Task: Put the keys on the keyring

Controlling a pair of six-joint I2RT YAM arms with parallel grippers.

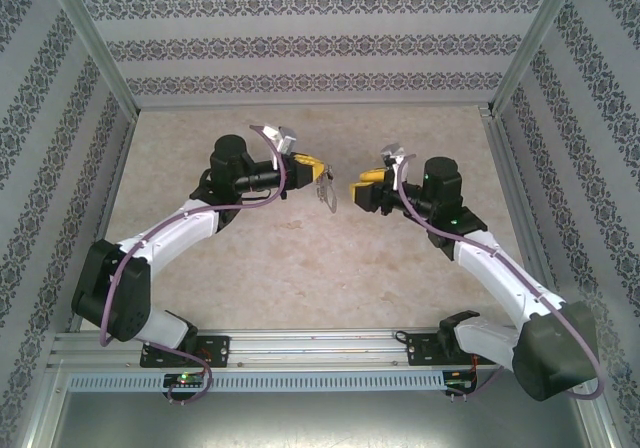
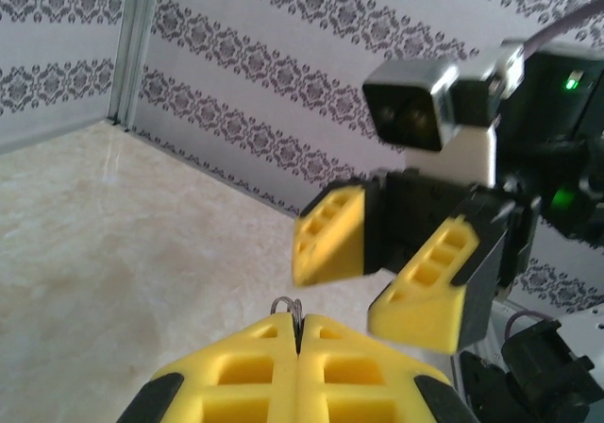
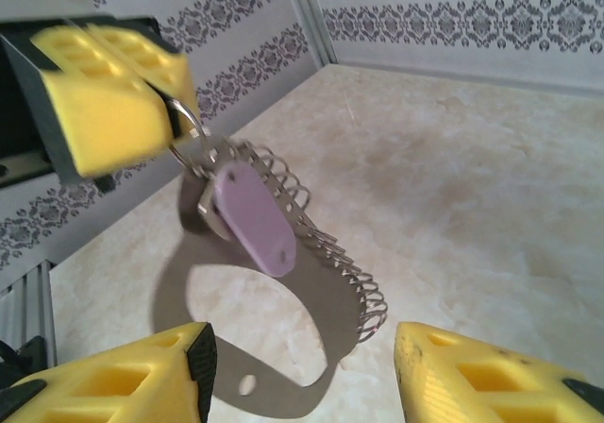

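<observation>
My left gripper [image 1: 322,175] is shut on a small wire loop [image 2: 288,308] that sticks out between its yellow fingertips [image 3: 142,83]. From it the keyring [image 3: 330,300] hangs in the air: a dark grey oval loop with a row of links [image 3: 326,239] along one side. It is also a small dark shape [image 1: 327,198] in the top view. The key's lilac head [image 3: 253,217] rests against the loop's upper part, and its blade is hidden. My right gripper [image 3: 302,371] is open, facing the left one, its fingers [image 2: 429,286] just short of the ring.
Both arms meet over the middle of the beige stone-patterned table [image 1: 300,268]. Patterned walls [image 1: 300,43] close in the back and both sides. A metal rail [image 1: 300,353] runs along the near edge by the arm bases.
</observation>
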